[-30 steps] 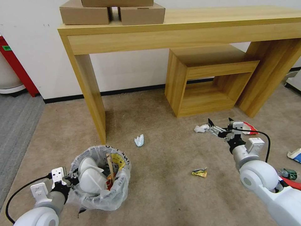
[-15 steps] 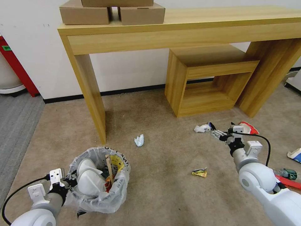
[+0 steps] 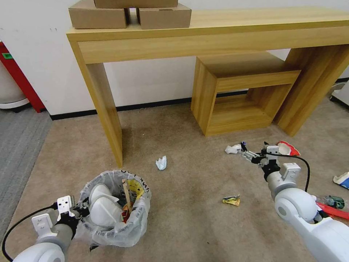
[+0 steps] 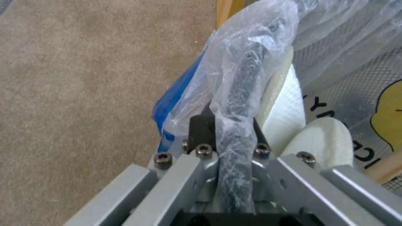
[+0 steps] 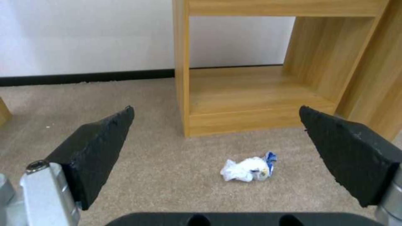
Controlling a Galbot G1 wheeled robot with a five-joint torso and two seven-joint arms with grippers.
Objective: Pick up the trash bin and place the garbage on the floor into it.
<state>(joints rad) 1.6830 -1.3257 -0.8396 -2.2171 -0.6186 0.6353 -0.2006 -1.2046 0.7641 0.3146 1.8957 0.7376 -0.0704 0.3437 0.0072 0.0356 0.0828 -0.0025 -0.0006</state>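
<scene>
Trash bin (image 3: 115, 211) sits low at the left on the beige floor (image 3: 189, 218), lined with a crinkly whitish bag and already holding two white slippers (image 3: 103, 207), a wooden stick (image 3: 127, 193) and a red wrapper. The left gripper (image 3: 83, 210) is at its near-left rim, and in the left wrist view its fingers are pressed together on the bag-covered rim (image 4: 238, 103), with a bit of blue plastic beside it. Further right on the carpet a small crumpled white paper (image 3: 161, 162) lies near the leg of the tall wooden worktop (image 3: 203, 32), which carries cardboard boxes (image 3: 129, 14) at its left end. A yellow-green wrapper (image 3: 231, 199) lies nearer the robot, well apart from the bin. The right gripper (image 3: 244, 150) reaches out low over the carpet, fingers spread wide, just beside a crumpled white-and-blue wad (image 3: 232, 148); in the right wrist view that wad (image 5: 248, 166) lies between and ahead of the two black fingertips (image 5: 105, 138), not touching them, before a low wooden shelf unit (image 5: 251, 103). A red-and-white cup (image 3: 287, 148) lies just beyond the right wrist, and a blue-and-white cup (image 3: 342, 179) and green-labelled bottle (image 3: 332, 201) lie at the far right.
</scene>
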